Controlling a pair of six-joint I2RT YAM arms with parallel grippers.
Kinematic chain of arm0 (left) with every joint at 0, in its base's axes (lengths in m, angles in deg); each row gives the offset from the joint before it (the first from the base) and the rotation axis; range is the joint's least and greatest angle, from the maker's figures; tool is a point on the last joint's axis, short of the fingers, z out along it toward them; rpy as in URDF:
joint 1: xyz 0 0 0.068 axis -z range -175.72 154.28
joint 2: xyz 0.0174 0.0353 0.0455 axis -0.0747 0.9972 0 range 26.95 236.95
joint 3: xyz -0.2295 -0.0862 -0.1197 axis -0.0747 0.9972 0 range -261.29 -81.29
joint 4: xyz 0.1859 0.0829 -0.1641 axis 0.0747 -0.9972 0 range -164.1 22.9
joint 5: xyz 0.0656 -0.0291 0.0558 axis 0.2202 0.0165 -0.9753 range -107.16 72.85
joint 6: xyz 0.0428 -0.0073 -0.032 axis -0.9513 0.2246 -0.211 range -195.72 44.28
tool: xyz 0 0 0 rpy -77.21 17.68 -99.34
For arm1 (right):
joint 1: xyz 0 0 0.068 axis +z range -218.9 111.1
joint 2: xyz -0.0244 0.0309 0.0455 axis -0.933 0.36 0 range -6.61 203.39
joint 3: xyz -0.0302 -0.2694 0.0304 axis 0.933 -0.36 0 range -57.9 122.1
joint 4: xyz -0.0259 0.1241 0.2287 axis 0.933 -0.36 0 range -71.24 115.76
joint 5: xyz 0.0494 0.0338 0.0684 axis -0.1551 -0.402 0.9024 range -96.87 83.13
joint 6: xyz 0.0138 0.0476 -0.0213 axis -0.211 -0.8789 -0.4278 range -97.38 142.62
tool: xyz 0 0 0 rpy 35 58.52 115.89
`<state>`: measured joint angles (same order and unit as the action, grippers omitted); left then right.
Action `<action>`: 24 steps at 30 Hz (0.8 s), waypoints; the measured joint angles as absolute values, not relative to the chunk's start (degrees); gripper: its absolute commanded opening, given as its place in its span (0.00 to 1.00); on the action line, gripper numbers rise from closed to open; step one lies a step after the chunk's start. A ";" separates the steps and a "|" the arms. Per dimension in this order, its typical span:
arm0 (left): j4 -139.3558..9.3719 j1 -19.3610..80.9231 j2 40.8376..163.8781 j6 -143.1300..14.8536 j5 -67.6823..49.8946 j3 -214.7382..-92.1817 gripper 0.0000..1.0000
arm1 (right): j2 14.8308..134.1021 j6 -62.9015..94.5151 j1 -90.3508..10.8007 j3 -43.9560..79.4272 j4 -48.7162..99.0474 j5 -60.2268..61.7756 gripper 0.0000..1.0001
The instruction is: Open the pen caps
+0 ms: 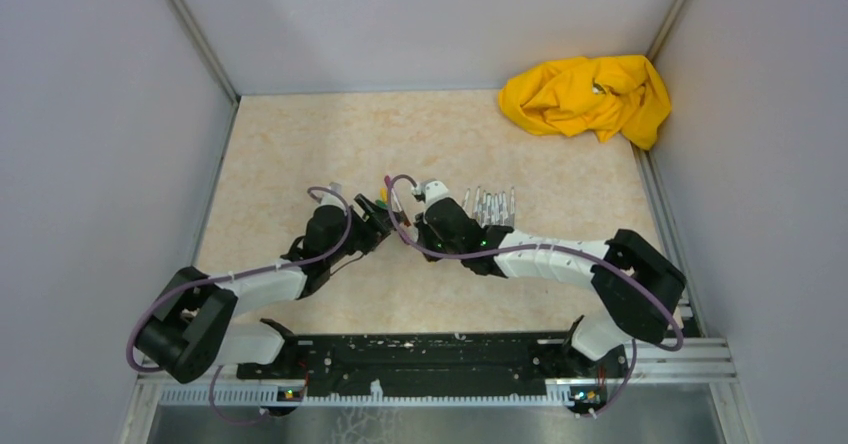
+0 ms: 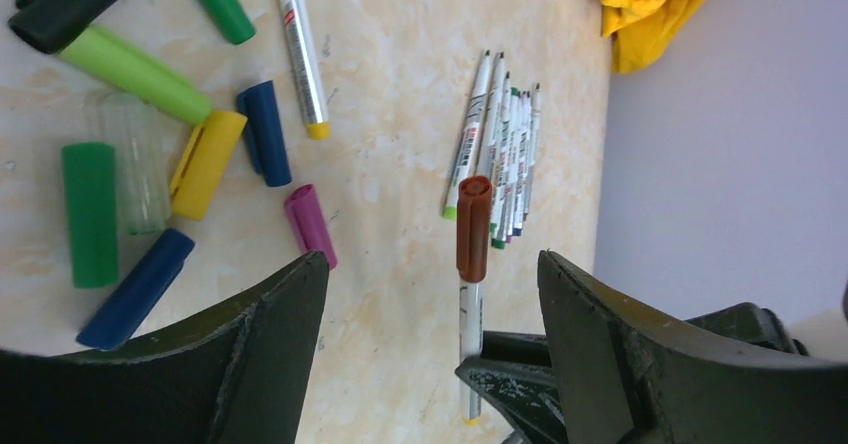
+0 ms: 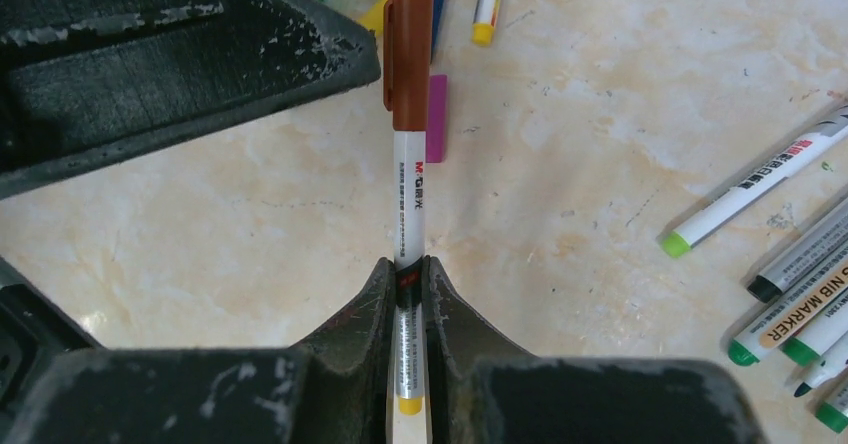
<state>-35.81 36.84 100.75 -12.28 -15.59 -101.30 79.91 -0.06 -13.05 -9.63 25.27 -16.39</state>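
R gripper (image 3: 408, 264): jaws pressed onto barrel of a white pen (image 3: 408, 194), yellow end twd the wrist, brown cap (image 3: 408, 59) on, sticking out over the table (image 3: 600, 114). L gripper (image 2: 432, 259): jaws spread wide, either side of that cap; one finger just beside it, contact can't tell. Loose caps (image 2: 205, 164) (green, blue, yellow, magenta) lie scattered nearby. Row of uncapped pens (image 2: 500, 154) lies apart from them. Yellow cloth (image 1: 587, 94) in far R corner.

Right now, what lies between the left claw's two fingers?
Left wrist view: the brown cap of the pen gripped by the right claw stands inside the open left claw, a gap on either side.
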 measured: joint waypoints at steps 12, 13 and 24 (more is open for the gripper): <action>-28.99 37.03 102.00 -9.55 -13.84 -100.40 0.68 | 77.00 -4.54 -13.07 -13.08 30.34 -10.16 0.00; -28.44 37.03 102.24 -9.41 -13.67 -100.16 0.65 | 76.96 -4.69 -13.05 -13.32 30.51 -9.76 0.00; -24.73 37.03 102.39 -9.11 -12.75 -98.22 0.40 | 76.67 -6.70 -13.05 -13.67 32.48 -5.19 0.00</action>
